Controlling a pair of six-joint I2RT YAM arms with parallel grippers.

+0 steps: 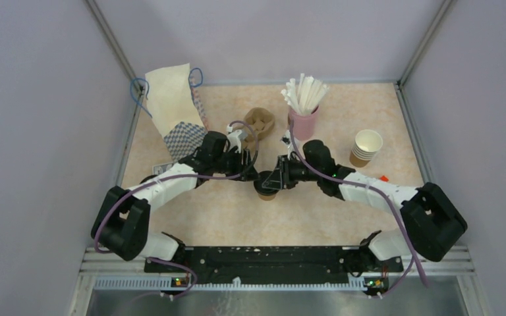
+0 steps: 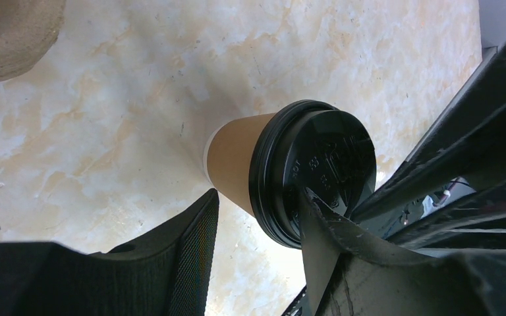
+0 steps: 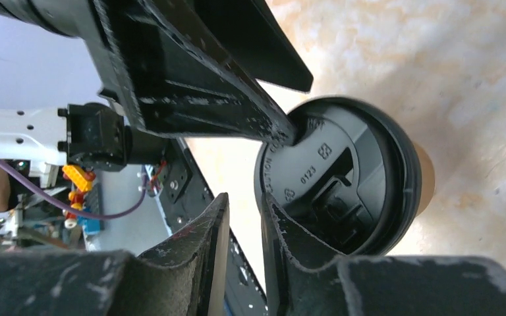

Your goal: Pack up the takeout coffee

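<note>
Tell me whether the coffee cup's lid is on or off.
On. The black lid sits over the brown cup at its rim, seen in both wrist views.

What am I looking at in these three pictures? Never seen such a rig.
Two robot arms are bolted at the near edge of a table. The top picture looks down from above and behind them; the other two come from a camera on each wrist. Both arms meet at the takeout coffee, an upright brown cup with a black lid. The left gripper is open, one fingertip on the lid. The right gripper has its fingers nearly shut, at the lid's rim. Neither clearly holds the cup. Behind are a paper bag, a pulp cup carrier, a pink cup of straws and stacked paper cups.
</note>
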